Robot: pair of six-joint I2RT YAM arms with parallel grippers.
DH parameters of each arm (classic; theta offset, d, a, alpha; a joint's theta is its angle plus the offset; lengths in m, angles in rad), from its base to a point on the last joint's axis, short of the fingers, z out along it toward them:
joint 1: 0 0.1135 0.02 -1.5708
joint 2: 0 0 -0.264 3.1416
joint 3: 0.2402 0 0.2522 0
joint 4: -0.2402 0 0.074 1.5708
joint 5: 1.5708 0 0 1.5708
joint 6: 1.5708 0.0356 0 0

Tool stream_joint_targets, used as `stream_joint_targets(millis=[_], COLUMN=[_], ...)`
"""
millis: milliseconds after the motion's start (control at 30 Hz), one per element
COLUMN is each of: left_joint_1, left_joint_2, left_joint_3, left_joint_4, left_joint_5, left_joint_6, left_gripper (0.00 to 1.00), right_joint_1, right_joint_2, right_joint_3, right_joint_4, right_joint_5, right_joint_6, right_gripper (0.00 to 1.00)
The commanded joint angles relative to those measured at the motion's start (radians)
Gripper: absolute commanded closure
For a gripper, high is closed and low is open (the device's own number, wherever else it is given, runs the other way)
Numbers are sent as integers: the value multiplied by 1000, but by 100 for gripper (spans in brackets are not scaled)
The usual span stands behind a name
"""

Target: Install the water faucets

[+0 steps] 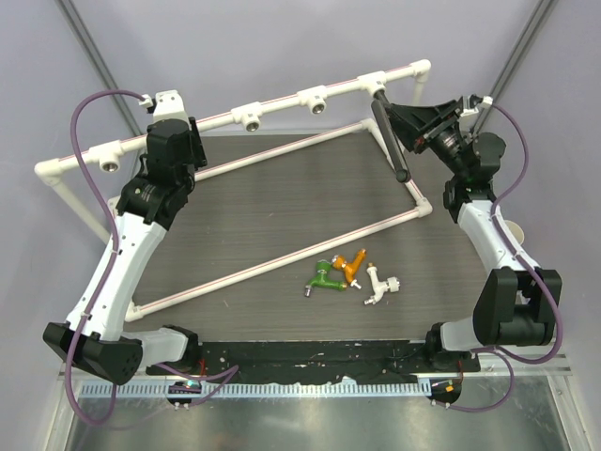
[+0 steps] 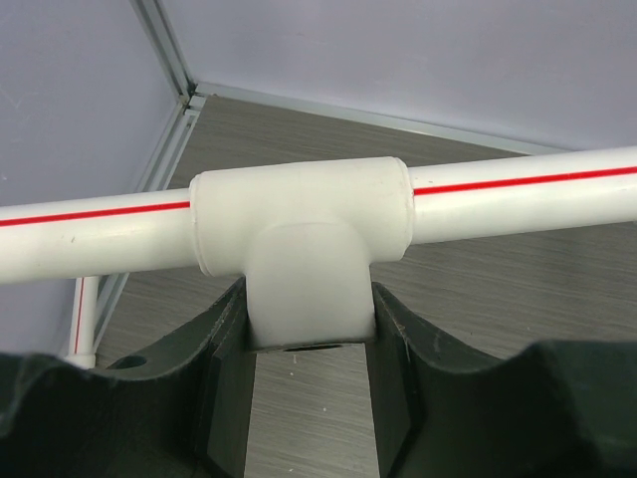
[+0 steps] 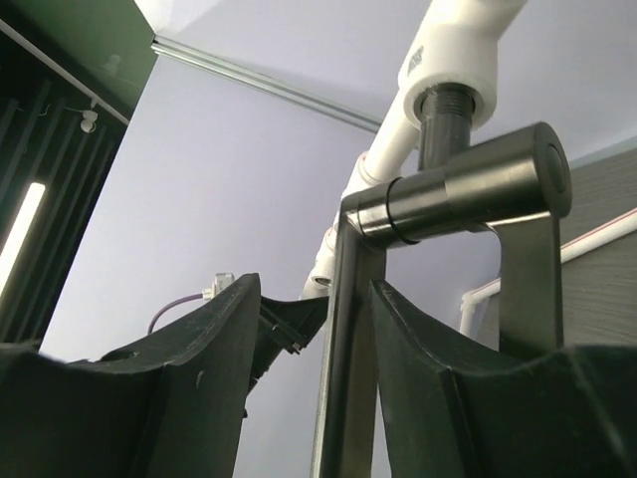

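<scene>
One white pipe frame point(image 1: 282, 109), largest item, marked along its tubes with a thin red line. Three tee sockets open-mouthed on the far rail in the overhead view. Clamped at a further tee socket point(image 2: 309, 269) by the left pincer point(image 2: 309, 344), fingers pressed against either side of the stem.

One dark wood-grain table point(image 1: 282, 202) underneath, bare across the middle inside the frame, between the two pincers.

Four faucets in all.
- One black faucet point(image 3: 458, 194): long tube between the open fingers of the right pincer point(image 3: 318, 299), short crosswise barrel just above them, threaded end entering a rail socket point(image 3: 453, 60) beyond the fingertips.
- Three stubby faucets loose on the table, well apart from both pincers, toward the arm bases and outside the frame's near tube: green faucet point(image 1: 324, 275) and orange faucet point(image 1: 354, 266) close together, white faucet point(image 1: 380, 285) just beside.
</scene>
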Motion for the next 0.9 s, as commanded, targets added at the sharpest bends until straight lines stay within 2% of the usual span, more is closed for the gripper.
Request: stream_joint_targets(millis=[0, 233, 300, 433, 467, 500, 567, 600, 733, 833, 867], left_joint_1=[16, 17, 20, 20, 20, 21, 21, 24, 27, 29, 32], left_joint_2=[-35, -40, -38, -40, -40, -38, -40, -40, -38, -37, -38], left_joint_3=[3, 5, 5, 3, 3, 5, 5, 5, 3, 3, 5], left_joint_4=[4, 6, 4, 4, 4, 6, 4, 4, 6, 4, 4], left_joint_5=[8, 8, 8, 8, 8, 8, 8, 9, 11, 11, 12], left_joint_6=[-16, -16, -16, -14, -14, -14, -16, -17, -19, -21, -19], left_gripper=[100, 100, 100, 100, 100, 100, 100, 100, 100, 100, 100], right_joint_1=[-22, -43, -51, -53, -53, -53, -51, -51, -42, 15, 85], right_joint_2=[-13, -16, -33, -95, -108, -137, -164, -184, -239, -282, -308], right_joint_3=[77, 106, 117, 238, 264, 290, 359, 379, 416, 413, 412], right_joint_4=[29, -74, -163, -498, -639, -704, -859, -896, -979, -1031, -1074], right_joint_5=[-1, -17, -17, 55, 115, 153, 239, 259, 287, 339, 377], right_joint_6=[-16, -114, -207, -538, -604, -746, -859, -947, -1107, -1242, -1293], right_gripper=[46, 42, 41, 33, 31, 30, 27, 26, 24, 22, 21])
